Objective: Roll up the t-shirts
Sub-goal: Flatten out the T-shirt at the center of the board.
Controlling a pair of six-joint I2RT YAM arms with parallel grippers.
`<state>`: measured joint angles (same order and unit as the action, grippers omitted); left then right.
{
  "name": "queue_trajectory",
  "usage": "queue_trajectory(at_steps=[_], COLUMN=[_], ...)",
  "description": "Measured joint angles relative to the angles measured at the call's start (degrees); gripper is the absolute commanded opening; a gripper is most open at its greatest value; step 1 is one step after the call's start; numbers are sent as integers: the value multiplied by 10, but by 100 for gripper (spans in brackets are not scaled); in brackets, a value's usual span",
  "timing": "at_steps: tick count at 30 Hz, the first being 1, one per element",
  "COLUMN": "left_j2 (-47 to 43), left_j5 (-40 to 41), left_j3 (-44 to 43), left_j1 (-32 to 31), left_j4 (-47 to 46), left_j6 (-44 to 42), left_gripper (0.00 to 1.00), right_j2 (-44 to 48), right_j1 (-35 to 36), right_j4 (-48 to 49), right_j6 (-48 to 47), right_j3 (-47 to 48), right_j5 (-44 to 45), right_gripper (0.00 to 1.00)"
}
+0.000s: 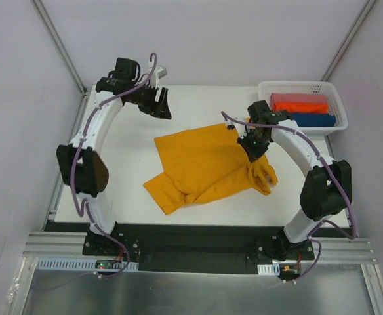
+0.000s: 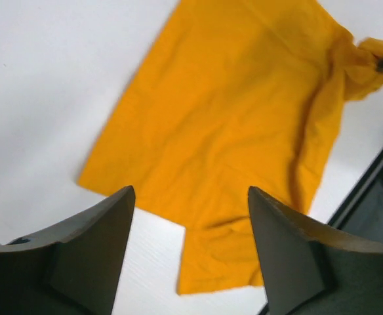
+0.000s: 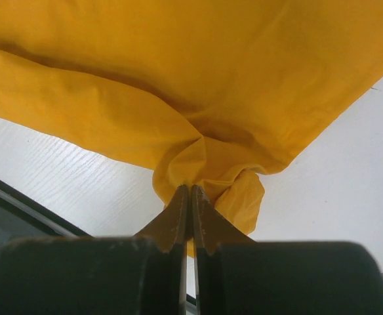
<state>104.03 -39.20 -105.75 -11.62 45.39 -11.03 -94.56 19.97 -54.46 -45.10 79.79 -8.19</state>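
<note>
**Overhead view with both wrist views.** A mustard-yellow cloth t-shirt point(image 1: 208, 164) lies crumpled and only partly spread at the middle of the flat white table point(image 1: 132, 190). One sleeve points toward the near left.

The right gripper point(image 3: 190, 190) has its jaws pressed together on a bunched fold at the shirt's right edge, and the cloth puckers around the pinch. The left gripper point(image 2: 191, 197) hangs above the far-left part of the table, clear of the cloth, with its jaws well apart and holding nothing.

A white perforated plastic basket point(image 1: 265, 92) at the far right holds red-orange and blue cloths, folded or rolled.

**Risks, as judged.** The pinch takes only a small gather. A pull toward the right could therefore slip free, or drag the whole shirt instead of flattening it. With the left side unheld, the wrinkles and the tucked near sleeve would probably be carried into the roll, giving a loose, uneven bundle.
</note>
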Motion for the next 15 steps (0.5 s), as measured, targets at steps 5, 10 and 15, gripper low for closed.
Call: queue_trajectory(at_steps=[5, 10, 15], left_j2=[156, 177, 170], left_j5=[-1, -52, -70], left_j3=[-92, 1, 96], left_j1=[3, 2, -8], left_j4=[-22, -16, -5], left_j6=[8, 9, 23], left_gripper=[47, 18, 15], right_j2=[0, 4, 13], right_j1=[0, -12, -35], right_j4=[0, 0, 1], right_j6=[-2, 0, 8], right_j3=[0, 0, 3], right_j5=[3, 12, 6], right_gripper=[1, 0, 1])
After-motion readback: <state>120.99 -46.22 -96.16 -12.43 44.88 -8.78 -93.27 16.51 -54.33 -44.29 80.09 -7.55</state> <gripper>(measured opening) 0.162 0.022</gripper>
